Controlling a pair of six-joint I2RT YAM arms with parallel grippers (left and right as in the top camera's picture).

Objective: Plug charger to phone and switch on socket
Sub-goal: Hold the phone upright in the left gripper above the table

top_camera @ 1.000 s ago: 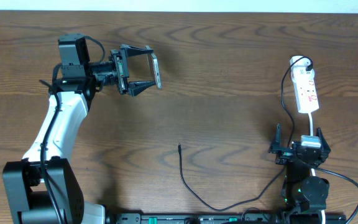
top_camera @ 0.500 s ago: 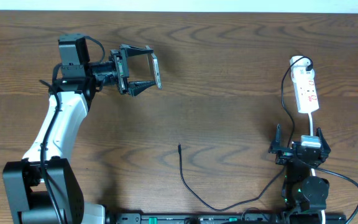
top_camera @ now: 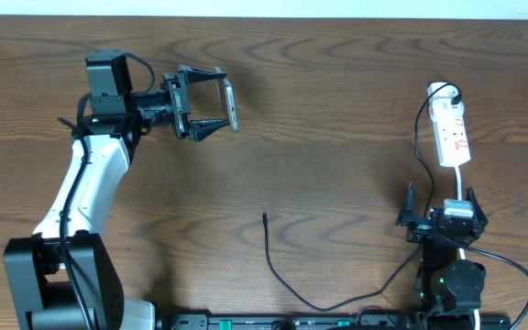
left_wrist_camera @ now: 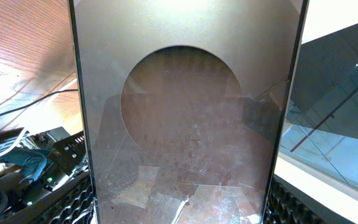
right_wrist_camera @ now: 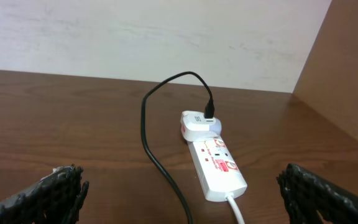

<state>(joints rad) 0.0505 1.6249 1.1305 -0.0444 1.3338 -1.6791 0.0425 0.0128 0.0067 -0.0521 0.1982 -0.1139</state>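
My left gripper point(top_camera: 221, 101) is shut on the phone point(top_camera: 230, 104), held edge-on above the far left of the table. In the left wrist view the phone point(left_wrist_camera: 185, 124) fills the frame, its dark screen showing a brownish oval, between my black fingers point(left_wrist_camera: 73, 202). The charger, a thin black cable point(top_camera: 282, 280), lies loose on the table with its plug tip point(top_camera: 264, 216) near the middle. It runs right and up to a white adapter point(top_camera: 442, 91) on the socket point(top_camera: 454, 134). My right gripper point(top_camera: 440, 203) stands open just below the socket point(right_wrist_camera: 219, 165), holding nothing.
The socket's white cord point(right_wrist_camera: 236, 208) runs toward my right gripper point(right_wrist_camera: 185, 202). A pale wall point(right_wrist_camera: 154, 31) rises behind the table's far edge. The arm bases sit along the near edge point(top_camera: 337, 321).
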